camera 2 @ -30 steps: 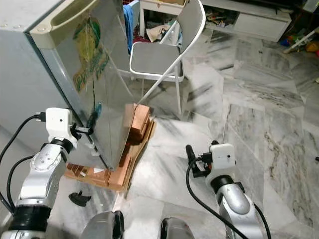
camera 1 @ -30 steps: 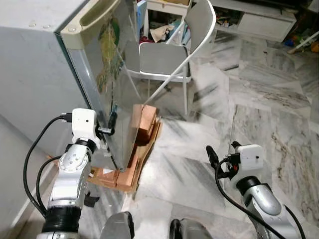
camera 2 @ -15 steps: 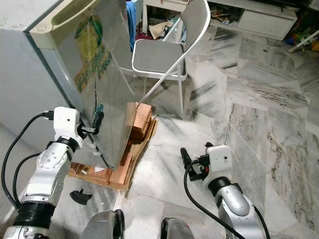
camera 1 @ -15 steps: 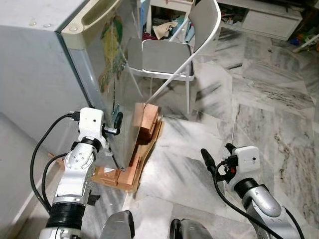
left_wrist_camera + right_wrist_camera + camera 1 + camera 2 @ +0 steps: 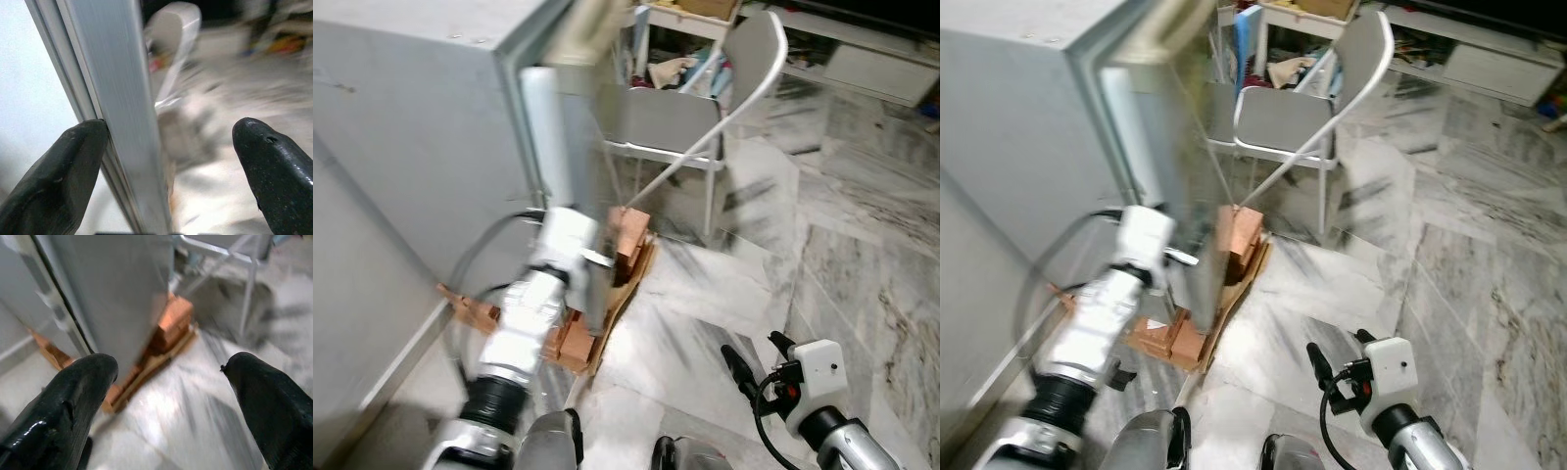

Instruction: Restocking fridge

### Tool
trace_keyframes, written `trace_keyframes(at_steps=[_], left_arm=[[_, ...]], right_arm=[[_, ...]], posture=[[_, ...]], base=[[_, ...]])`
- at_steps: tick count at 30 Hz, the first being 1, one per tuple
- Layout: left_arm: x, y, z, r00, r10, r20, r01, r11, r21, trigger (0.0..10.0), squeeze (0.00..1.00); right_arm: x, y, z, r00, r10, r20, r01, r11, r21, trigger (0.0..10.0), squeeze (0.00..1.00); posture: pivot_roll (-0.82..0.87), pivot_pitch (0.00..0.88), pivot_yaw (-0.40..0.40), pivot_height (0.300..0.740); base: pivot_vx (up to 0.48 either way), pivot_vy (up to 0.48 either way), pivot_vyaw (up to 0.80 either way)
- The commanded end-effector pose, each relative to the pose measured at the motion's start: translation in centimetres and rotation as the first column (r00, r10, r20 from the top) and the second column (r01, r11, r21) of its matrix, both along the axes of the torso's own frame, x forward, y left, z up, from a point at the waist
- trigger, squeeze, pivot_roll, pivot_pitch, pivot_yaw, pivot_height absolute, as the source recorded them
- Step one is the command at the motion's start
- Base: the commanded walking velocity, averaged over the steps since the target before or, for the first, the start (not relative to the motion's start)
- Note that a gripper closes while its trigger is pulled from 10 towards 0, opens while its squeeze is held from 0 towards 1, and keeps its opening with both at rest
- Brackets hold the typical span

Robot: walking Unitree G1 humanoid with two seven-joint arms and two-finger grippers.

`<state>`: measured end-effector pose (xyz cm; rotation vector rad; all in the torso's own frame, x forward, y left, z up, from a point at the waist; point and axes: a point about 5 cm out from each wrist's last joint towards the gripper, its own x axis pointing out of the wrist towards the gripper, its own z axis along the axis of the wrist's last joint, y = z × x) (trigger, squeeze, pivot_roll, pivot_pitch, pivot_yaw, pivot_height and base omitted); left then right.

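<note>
fridge stands on bricks at floor's left edge, likely to keep base raised. left gripper jaws spread astride door edge, one finger touching, for leverage. right gripper low over floor, jaws spread, holding nothing. chair beyond fridge.

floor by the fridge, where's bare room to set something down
Bare marble floor lies between the brick stack under the fridge and the right end effector, and past the folding chair to the robot's right. It is crowded at the fridge's door edge, where the left end effector straddles it above bricks and cardboard.
</note>
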<state>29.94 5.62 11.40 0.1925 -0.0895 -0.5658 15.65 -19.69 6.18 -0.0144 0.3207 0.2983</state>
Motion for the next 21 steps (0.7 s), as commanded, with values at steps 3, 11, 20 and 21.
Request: trace_keyframes(at_steps=[3, 11, 20, 21], left_arm=[[0.9, 0.3, 0.8, 0.999, 0.026, 0.021, -0.025, 0.998, -0.05, 10.0, 0.0], [1.6, 5.6, 0.7, 0.976, 0.213, 0.042, -0.213, 0.977, -0.005, 10.0, 0.0], [-1.1, 8.8, -1.2, 0.96, 0.28, -0.007, -0.28, 0.959, 0.036, 10.0, 0.0], [-1.5, 9.0, -1.5, 0.958, 0.286, -0.023, -0.285, 0.958, 0.04, 10.0, 0.0]], right_arm=[[0.2, 0.0, 0.7, 0.998, 0.02, 0.056, -0.019, 1.0, -0.019, 10.0, 0.0], [1.1, 0.2, 0.1, 0.997, 0.014, 0.075, -0.013, 1.0, -0.015, 10.0, 0.0], [4.7, 2.1, 4.0, 0.971, -0.034, 0.236, 0.032, 0.999, 0.016, 10.0, 0.0], [4.9, 2.2, 4.1, 0.97, -0.03, 0.241, 0.028, 1.0, 0.014, 10.0, 0.0]], posture=[[0.0, 0.085, -0.028, 0.74], [0.03, 0.078, -0.027, 0.74], [0.04, 0.073, -0.005, 0.74], [0.04, 0.072, -0.004, 0.74]], base=[[0.0, 0.0, 0.0], [0.0, 0.0, 0.0], [0.063, -0.035, 0.0], [0.33, -0.345, 0.0]])
